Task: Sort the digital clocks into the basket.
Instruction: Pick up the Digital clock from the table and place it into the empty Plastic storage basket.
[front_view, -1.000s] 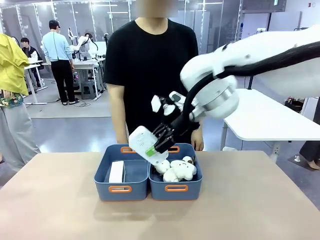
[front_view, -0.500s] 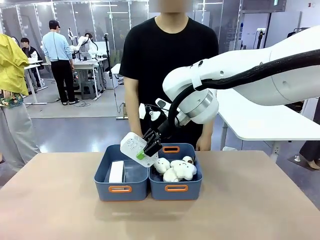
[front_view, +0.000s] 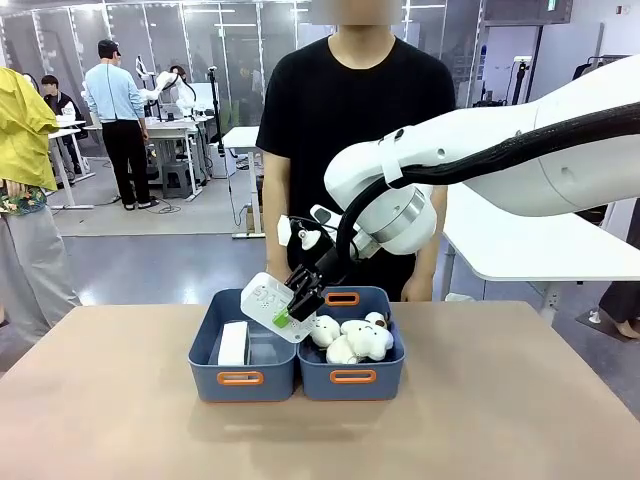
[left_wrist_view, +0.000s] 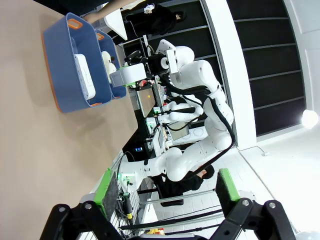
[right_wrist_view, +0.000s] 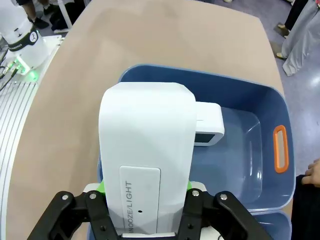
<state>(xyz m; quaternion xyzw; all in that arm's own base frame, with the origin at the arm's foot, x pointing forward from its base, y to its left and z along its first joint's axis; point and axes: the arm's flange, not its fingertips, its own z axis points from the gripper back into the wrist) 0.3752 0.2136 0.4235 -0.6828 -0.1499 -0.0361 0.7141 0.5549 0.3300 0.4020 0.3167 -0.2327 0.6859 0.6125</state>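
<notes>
The right gripper (front_view: 290, 308) is clamped on a clock (front_view: 270, 306), holding it tilted in the air above the left bin (front_view: 243, 378), right over the seam where the two blue bins meet. It's a white block with rounded corners, and from the front its upturned face carries rows of small grey dots. Up close from the right wrist, the clock (right_wrist_view: 146, 150) shows a smooth white top with an inset panel printed "SNOOZE/LIGHT", and the green pads squeeze it from both sides low down near the gripper (right_wrist_view: 145, 187).

Down in that same bin (right_wrist_view: 260, 165) lies the second clock (right_wrist_view: 207, 131), also white and rounded, resting on the floor near one long wall, partly hidden behind the held one. The front camera has that second clock (front_view: 233, 343) along the bin's left side. The bin has orange-rimmed handle slots at its ends.

The neighbouring right bin (front_view: 352, 378) holds white plush toys (front_view: 352, 338). A person in a black shirt (front_view: 352, 120) stands just behind the bins.

The left gripper (left_wrist_view: 165, 192) hangs well away from the bins, fingers spread wide with nothing between the green pads (left_wrist_view: 227, 185).
</notes>
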